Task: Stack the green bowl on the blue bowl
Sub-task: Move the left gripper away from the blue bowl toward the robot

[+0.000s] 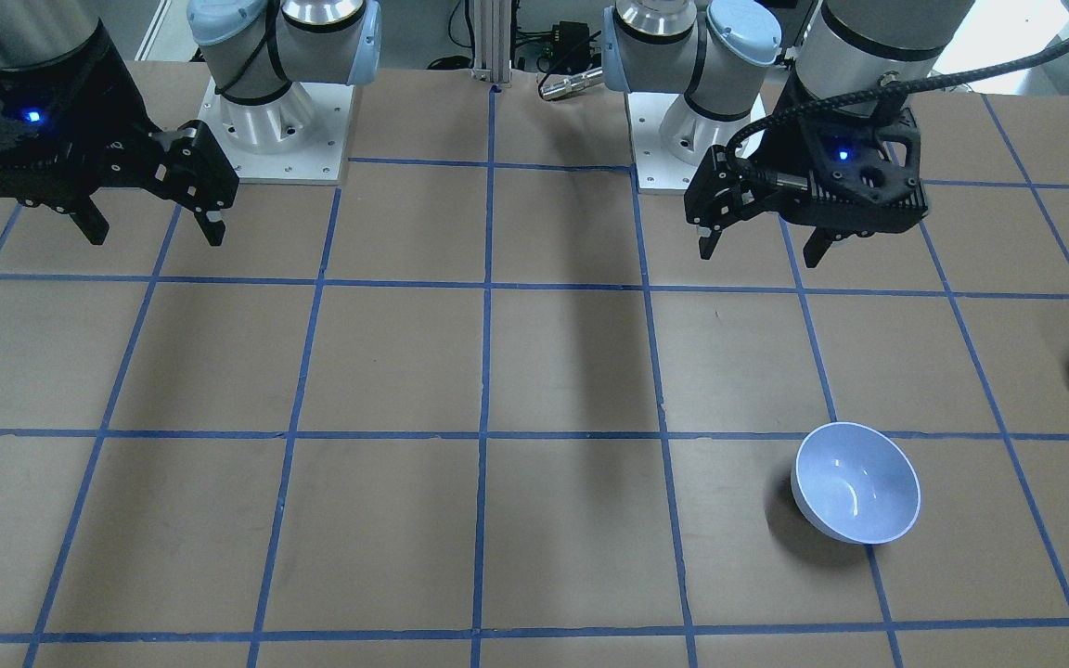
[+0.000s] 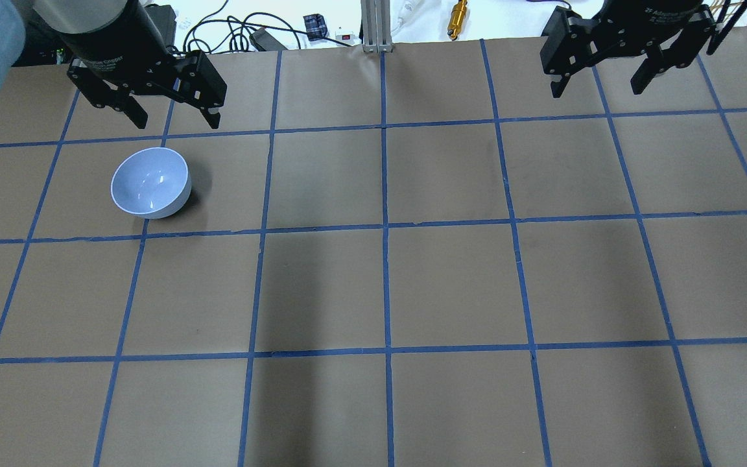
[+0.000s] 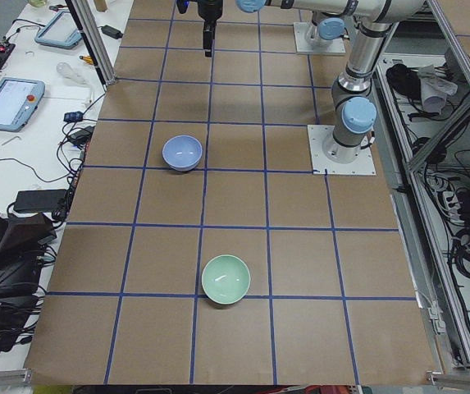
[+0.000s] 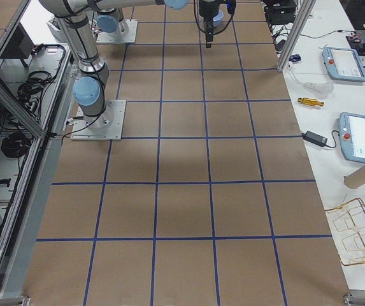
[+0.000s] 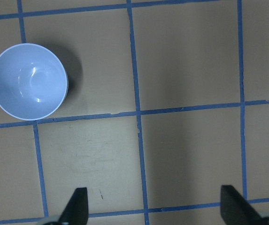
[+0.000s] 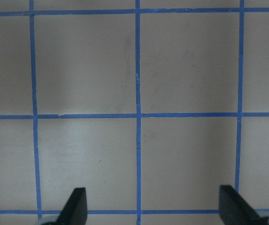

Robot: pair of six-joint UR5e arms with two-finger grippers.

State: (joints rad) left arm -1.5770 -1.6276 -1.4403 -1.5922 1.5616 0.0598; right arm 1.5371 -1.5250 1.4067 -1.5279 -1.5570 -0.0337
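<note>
— Bowls first: where do they sit?

— Both stand upright on the bench [image 2: 451, 279], mouths up, on the robot's left half. The blue bowl [image 1: 856, 482] rests just beside a crossing of the blue tape lines [image 2: 383, 227], nothing inside it. The green bowl [image 3: 225, 279] lies further out toward the bench's left end, well apart from the blue one, with most of a taped square between them. The front-facing view shows only part of it, cut by the frame edge, and the overhead view does not show it.

— And the left end effector?

— The left end effector [image 1: 760, 252] hangs above the bench with its jaws spread wide and nothing between them. Its wrist view looks straight down: the blue bowl sits in the upper left corner of that view, well clear of the two fingertips [image 5: 78, 206] at the bottom edge. The green bowl is not in that view.

— Does the right one hold anything?

— No. The right end effector [image 1: 156, 237] also stands wide open and empty, raised over the opposite half of the bench, far from both bowls. Its wrist camera sees only brown bench surface and tape lines between the fingers
</note>
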